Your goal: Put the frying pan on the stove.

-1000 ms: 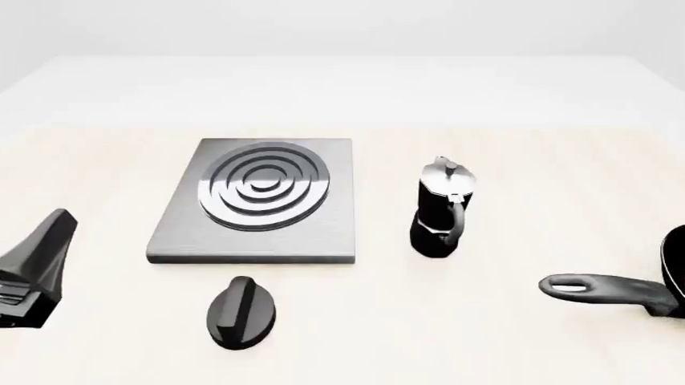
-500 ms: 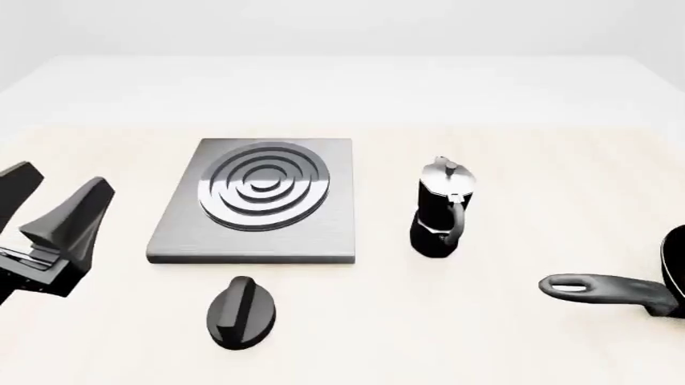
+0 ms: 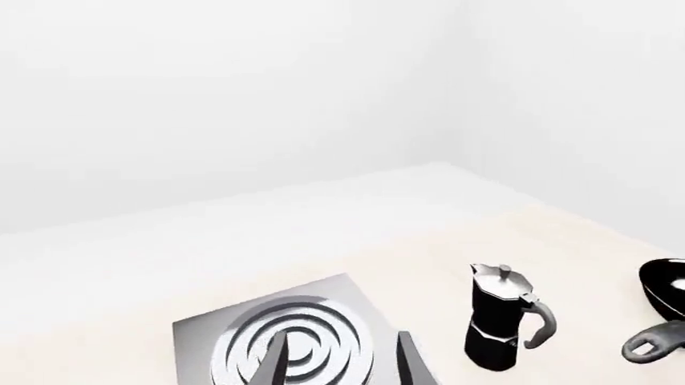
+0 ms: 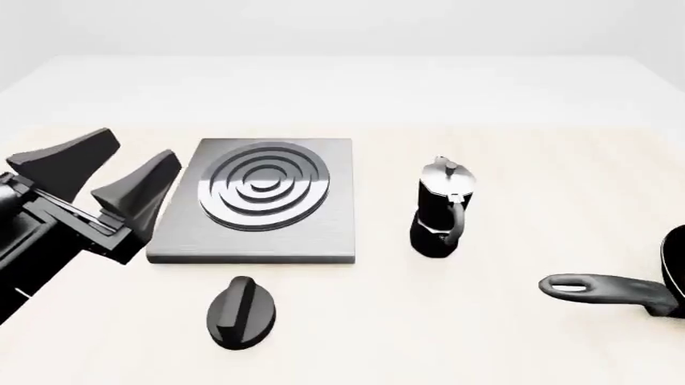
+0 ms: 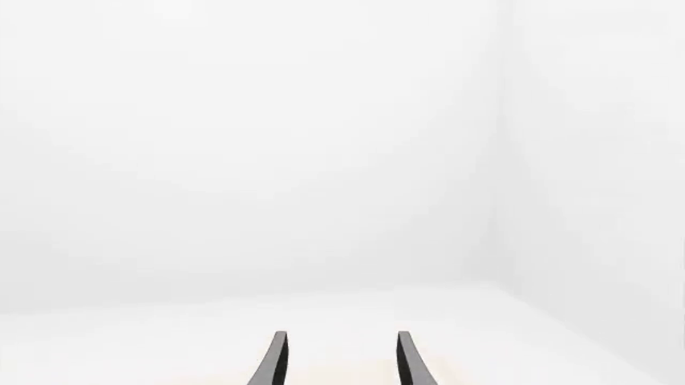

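The frying pan's long dark grey handle (image 4: 605,290) with its loop hole lies at the front right; the black bowl (image 4: 675,261) is cut off by the picture's right edge. In the left wrist view the frying pan (image 3: 666,285) shows far off past the moka pot. The stove (image 4: 259,200), a grey square plate with silver rings, lies left of centre. My left gripper (image 4: 127,162) is open and empty, raised just left of the stove. My right gripper (image 5: 338,357) shows only two parted fingertips in its wrist view, with nothing between them; it is out of the front view.
A black moka pot (image 4: 441,210) with a silver lid stands between the stove and the pan. A small black oval knob (image 4: 242,313) lies in front of the stove. The table's far edge meets a plain white wall.
My left gripper has come up and to the right from the left edge, toward the stove's left side. Pan, pot, knob and stove have not moved.
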`<state>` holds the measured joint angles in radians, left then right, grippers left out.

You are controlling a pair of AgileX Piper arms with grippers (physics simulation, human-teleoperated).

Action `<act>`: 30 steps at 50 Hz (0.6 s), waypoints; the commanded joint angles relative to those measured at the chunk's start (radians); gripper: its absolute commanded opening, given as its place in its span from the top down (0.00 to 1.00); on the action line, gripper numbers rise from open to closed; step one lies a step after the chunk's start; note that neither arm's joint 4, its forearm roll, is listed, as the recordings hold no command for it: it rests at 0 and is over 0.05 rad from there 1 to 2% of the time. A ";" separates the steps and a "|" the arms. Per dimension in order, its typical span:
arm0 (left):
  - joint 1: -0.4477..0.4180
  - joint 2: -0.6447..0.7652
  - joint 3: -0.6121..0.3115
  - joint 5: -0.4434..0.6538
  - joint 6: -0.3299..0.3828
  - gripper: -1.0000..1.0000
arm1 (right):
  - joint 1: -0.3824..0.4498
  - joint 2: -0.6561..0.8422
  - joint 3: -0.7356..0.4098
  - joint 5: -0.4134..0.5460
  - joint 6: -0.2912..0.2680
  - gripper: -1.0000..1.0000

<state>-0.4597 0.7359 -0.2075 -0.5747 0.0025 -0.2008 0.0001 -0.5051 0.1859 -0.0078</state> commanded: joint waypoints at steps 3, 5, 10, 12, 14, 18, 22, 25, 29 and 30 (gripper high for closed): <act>-0.111 0.159 -0.056 -0.100 0.005 0.00 | -0.011 0.000 -0.151 0.079 0.001 0.00; -0.127 0.180 -0.062 -0.113 0.003 0.00 | -0.011 0.000 -0.183 0.096 -0.001 0.00; -0.151 0.215 -0.074 -0.136 -0.007 0.00 | -0.006 0.000 -0.256 0.134 -0.012 0.00; -0.161 0.233 -0.079 -0.147 -0.006 0.00 | -0.003 0.000 -0.287 0.151 -0.020 0.00; -0.172 0.250 -0.083 -0.157 -0.007 0.00 | 0.001 0.000 -0.306 0.161 -0.025 0.00; -0.191 0.280 -0.093 -0.171 -0.010 0.00 | 0.008 0.000 -0.331 0.174 -0.028 0.00; -0.211 0.306 -0.107 -0.179 -0.013 0.00 | 0.013 0.000 -0.355 0.188 -0.033 0.00; -0.235 0.331 -0.124 -0.185 -0.016 0.00 | 0.015 0.000 -0.381 0.201 -0.036 0.00; -0.256 0.369 -0.148 -0.195 -0.014 0.00 | 0.021 0.000 -0.418 0.222 -0.043 0.00; -0.261 0.378 -0.153 -0.197 -0.015 0.00 | 0.023 0.000 -0.426 0.227 -0.045 0.00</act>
<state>-0.6663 1.0324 -0.3173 -0.7422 -0.0089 -0.1894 0.0000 -0.8456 0.3658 -0.0392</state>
